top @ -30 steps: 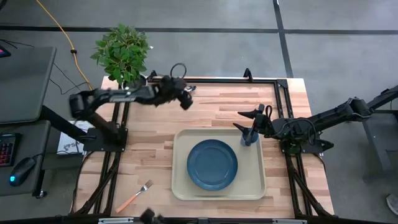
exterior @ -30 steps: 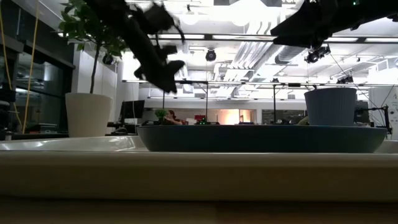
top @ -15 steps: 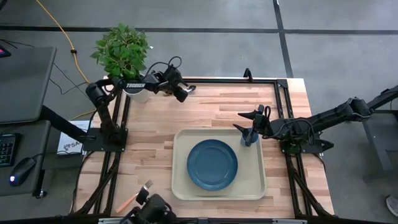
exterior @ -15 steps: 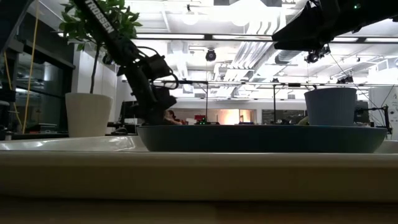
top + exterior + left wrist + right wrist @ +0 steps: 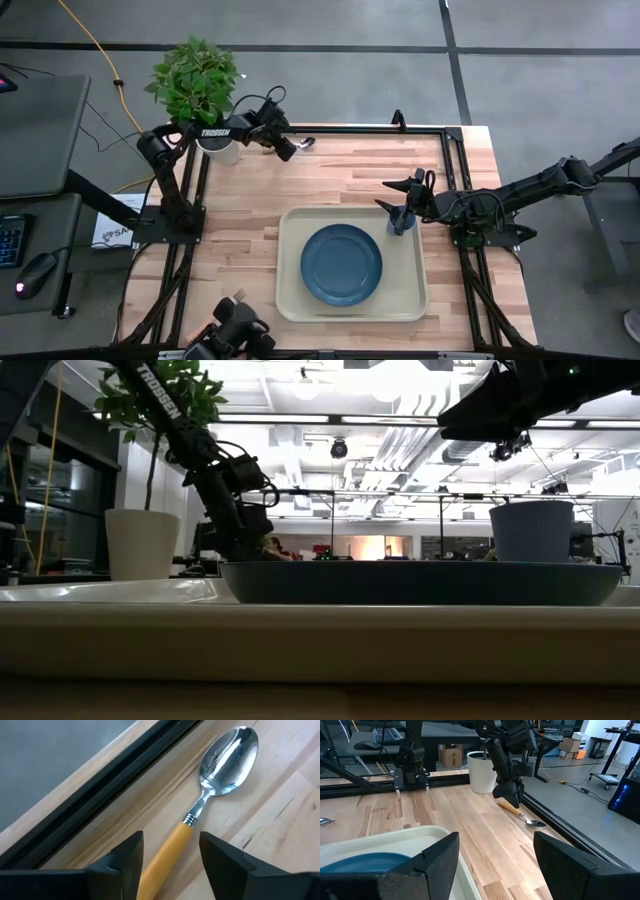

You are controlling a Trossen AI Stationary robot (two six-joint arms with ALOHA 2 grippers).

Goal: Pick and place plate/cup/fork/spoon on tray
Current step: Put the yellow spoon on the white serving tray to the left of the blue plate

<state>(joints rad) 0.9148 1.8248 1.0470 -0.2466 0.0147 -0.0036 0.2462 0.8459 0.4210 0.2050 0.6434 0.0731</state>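
Okay, your left gripper (image 5: 167,852) is open, fingers straddling the spoon (image 5: 210,795) handle at the table's far edge. Spoon's long axis runs side to side, bowl to your right. Right gripper (image 5: 490,855) is open by the cup (image 5: 400,220) on the tray (image 5: 290,300), well apart.

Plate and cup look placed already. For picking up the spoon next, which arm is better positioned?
Left. The left hand is open, its fingers straddling the spoon handle at the table's far edge. The right hand sits open by the cup on the tray, well away from it.
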